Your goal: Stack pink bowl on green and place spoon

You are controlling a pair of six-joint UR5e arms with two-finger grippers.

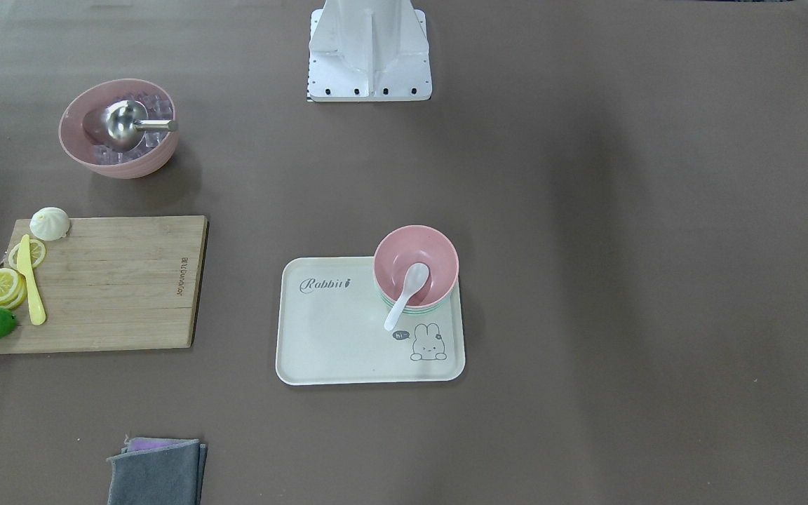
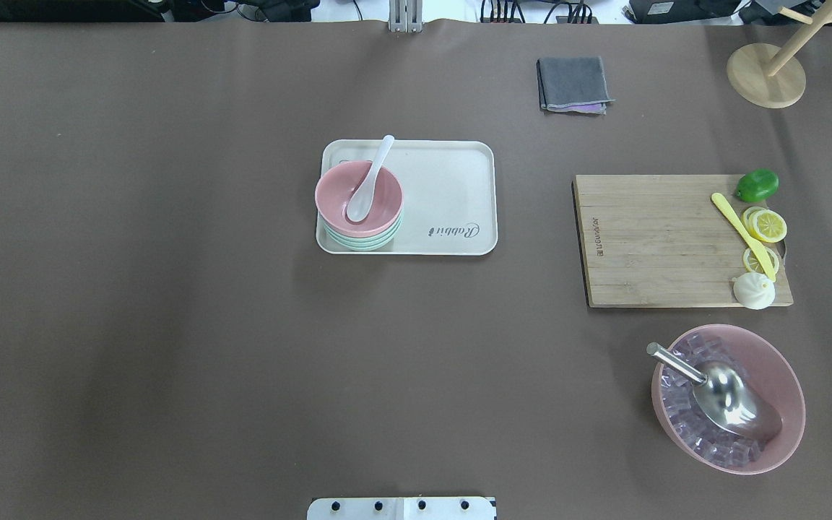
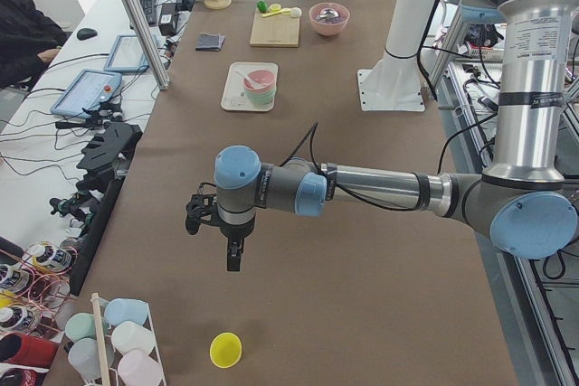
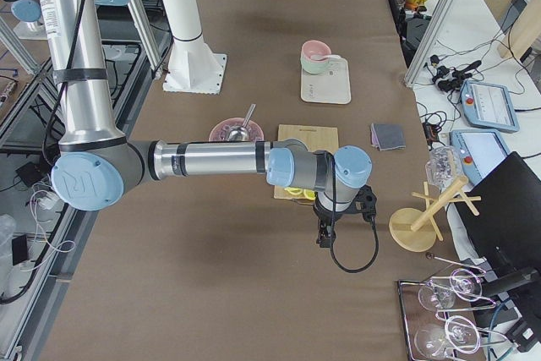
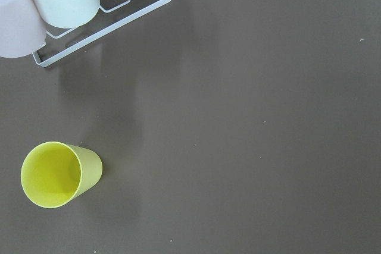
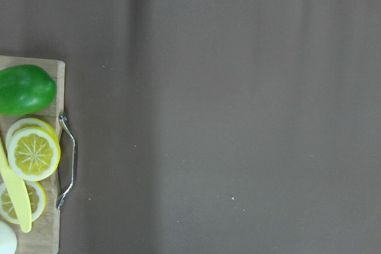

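The small pink bowl [image 1: 416,263] sits on top of the nested mint-green bowls [image 1: 404,309] at a corner of the cream tray [image 1: 334,337]. The white spoon [image 1: 404,294] lies in the pink bowl, with its handle over the rim. The overhead view shows the same: pink bowl [image 2: 358,198], green bowls [image 2: 362,242], spoon [image 2: 367,184]. My left gripper [image 3: 231,258] hangs over bare table far from the tray, near a yellow cup. My right gripper [image 4: 322,234] hangs beyond the cutting board. I cannot tell if either is open or shut.
A wooden cutting board [image 2: 669,242] holds lemon slices, a lime, a yellow knife and a bun. A larger pink bowl [image 2: 784,390] holds ice cubes and a steel scoop. A grey cloth [image 2: 573,83], a yellow cup [image 5: 56,173], a cup rack [image 5: 101,22] and a wooden stand [image 2: 763,72] are also here.
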